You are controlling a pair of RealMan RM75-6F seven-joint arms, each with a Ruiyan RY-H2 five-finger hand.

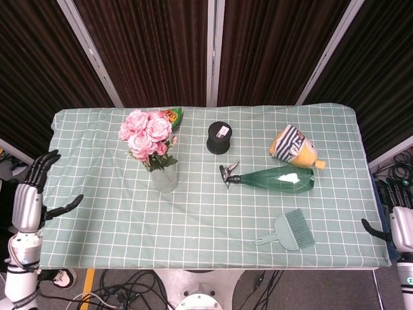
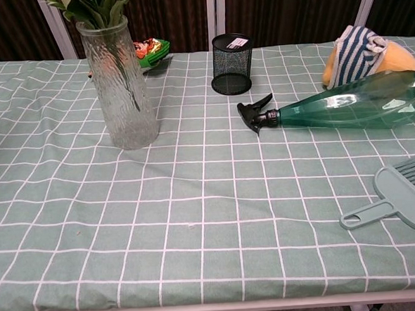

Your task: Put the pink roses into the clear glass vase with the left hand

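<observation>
The pink roses (image 1: 146, 134) stand in the clear glass vase (image 1: 164, 178) at the table's left middle. The chest view shows the vase (image 2: 122, 87) upright, with green stems and leaves (image 2: 97, 7) at its mouth; the blooms are cut off by the top edge there. My left hand (image 1: 31, 202) is off the table's left edge, well away from the vase, fingers spread and holding nothing. My right hand (image 1: 399, 226) shows only partly at the right border of the head view; its fingers are hard to make out.
A black mesh cup (image 1: 219, 137), a striped plush toy (image 1: 294, 146), a green spray bottle (image 1: 271, 178) lying on its side, and a small green brush (image 1: 289, 232) sit right of the vase. A green snack packet (image 1: 173, 116) lies behind the roses.
</observation>
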